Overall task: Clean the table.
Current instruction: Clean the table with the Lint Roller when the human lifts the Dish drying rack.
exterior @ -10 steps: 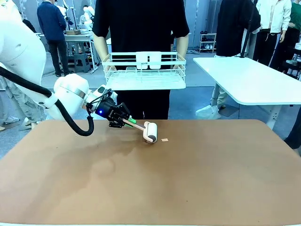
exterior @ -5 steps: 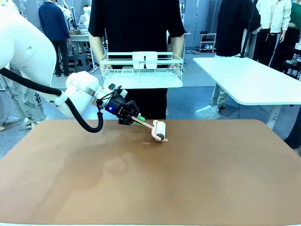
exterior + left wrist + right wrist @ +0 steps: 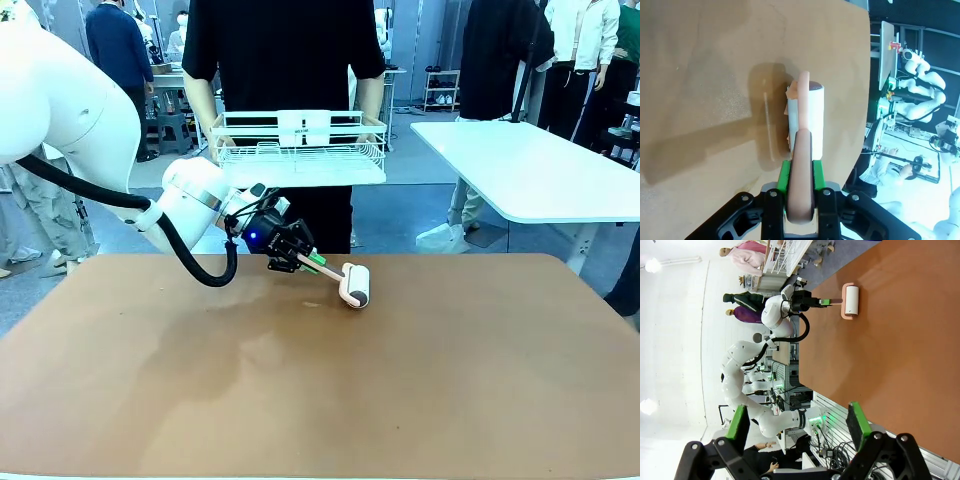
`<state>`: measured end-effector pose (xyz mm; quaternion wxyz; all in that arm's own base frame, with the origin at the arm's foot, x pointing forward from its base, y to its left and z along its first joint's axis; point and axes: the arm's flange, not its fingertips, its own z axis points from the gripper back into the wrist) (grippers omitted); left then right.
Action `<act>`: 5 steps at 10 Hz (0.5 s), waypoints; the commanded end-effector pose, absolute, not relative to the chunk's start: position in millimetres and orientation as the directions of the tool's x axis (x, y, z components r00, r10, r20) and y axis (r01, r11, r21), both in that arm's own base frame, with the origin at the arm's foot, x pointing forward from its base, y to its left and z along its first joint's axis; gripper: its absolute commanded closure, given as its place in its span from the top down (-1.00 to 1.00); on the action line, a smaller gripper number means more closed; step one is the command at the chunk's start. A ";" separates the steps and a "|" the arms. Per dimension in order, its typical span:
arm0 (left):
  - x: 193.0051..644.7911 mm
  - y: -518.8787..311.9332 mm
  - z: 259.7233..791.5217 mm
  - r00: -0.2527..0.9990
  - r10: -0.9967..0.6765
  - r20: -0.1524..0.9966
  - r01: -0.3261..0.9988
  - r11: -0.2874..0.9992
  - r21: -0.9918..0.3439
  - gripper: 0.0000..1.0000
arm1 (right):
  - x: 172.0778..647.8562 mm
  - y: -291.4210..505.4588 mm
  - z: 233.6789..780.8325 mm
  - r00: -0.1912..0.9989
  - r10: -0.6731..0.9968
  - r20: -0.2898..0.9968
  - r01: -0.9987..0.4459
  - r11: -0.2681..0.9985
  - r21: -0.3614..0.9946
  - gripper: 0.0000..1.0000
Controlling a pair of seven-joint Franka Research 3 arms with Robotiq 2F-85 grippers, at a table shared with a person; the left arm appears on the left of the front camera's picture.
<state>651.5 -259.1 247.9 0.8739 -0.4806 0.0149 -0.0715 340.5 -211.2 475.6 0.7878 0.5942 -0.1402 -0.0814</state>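
Observation:
My left gripper (image 3: 308,262) is shut on the pinkish handle of a lint roller (image 3: 355,285). Its white roll lies on the reddish-brown table (image 3: 320,400), near the far edge and a little right of the middle. In the left wrist view the green pads (image 3: 784,181) clamp the handle, and the lint roller (image 3: 807,117) points away over the table (image 3: 700,100). My right gripper (image 3: 797,425) hangs open above the table (image 3: 900,350) with nothing between its fingers. From there the lint roller (image 3: 852,300) shows far off.
A person stands at the far side holding a white wire rack (image 3: 300,150) above the table's edge. A white-topped table (image 3: 530,165) stands at the back right. Other people and equipment are farther back.
My left arm has swept the lint roller to the right along the far part of the table, over a small tan scrap that now sticks to the roll. The person has kept the rack at about the same height.

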 end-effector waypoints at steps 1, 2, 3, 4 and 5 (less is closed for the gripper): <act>653.9 -261.0 236.4 0.993 -0.116 0.037 0.096 0.555 -0.827 -0.84 | 337.8 -210.7 477.7 0.948 -0.288 0.134 -0.053 0.272 0.961 1.00; 651.7 -266.7 234.8 0.992 -0.120 0.037 0.098 0.550 -0.830 -0.84 | 337.8 -210.7 477.7 0.948 -0.288 0.134 -0.053 0.272 0.961 1.00; 650.8 -275.6 232.9 0.992 -0.124 0.031 0.094 0.544 -0.834 -0.84 | 337.8 -210.7 477.7 0.948 -0.288 0.134 -0.053 0.272 0.961 1.00; 648.8 -281.0 232.6 0.991 -0.130 0.029 0.096 0.541 -0.835 -0.84 | 337.8 -210.7 477.7 0.948 -0.288 0.134 -0.053 0.272 0.961 1.00; 649.3 -285.8 232.4 0.993 -0.116 0.027 0.086 0.545 -0.834 -0.84 | 337.8 -210.7 477.7 0.948 -0.288 0.134 -0.053 0.272 0.961 1.00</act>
